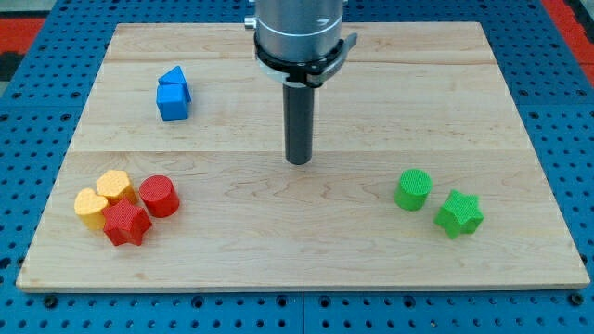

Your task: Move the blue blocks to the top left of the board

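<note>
Two blue blocks sit touching in the board's upper left: a blue cube [172, 102] in front and a second blue block [177, 79], shape unclear, just behind it toward the view's top. My tip [298, 160] rests on the board near its middle, well to the right of the blue blocks and a little lower in the view. It touches no block.
A cluster at the lower left holds a yellow heart [91, 208], a second yellow block [116, 186], a red star [125, 224] and a red cylinder [159, 196]. At the lower right stand a green cylinder [413, 189] and a green star [458, 214]. The wooden board [483, 102] lies on a blue pegboard.
</note>
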Action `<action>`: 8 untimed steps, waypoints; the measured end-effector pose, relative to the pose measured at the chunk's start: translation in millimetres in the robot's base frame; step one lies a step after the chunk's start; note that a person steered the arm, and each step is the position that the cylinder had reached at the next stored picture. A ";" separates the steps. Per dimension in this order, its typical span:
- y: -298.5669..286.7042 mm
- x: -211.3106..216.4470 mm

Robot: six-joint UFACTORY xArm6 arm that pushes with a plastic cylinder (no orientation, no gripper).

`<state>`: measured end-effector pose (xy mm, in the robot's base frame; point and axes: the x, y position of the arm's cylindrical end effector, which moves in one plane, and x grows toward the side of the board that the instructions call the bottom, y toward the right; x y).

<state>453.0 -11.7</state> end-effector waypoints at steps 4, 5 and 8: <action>-195.2 -6.3; -169.5 -24.7; -151.0 -135.5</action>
<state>317.4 -162.7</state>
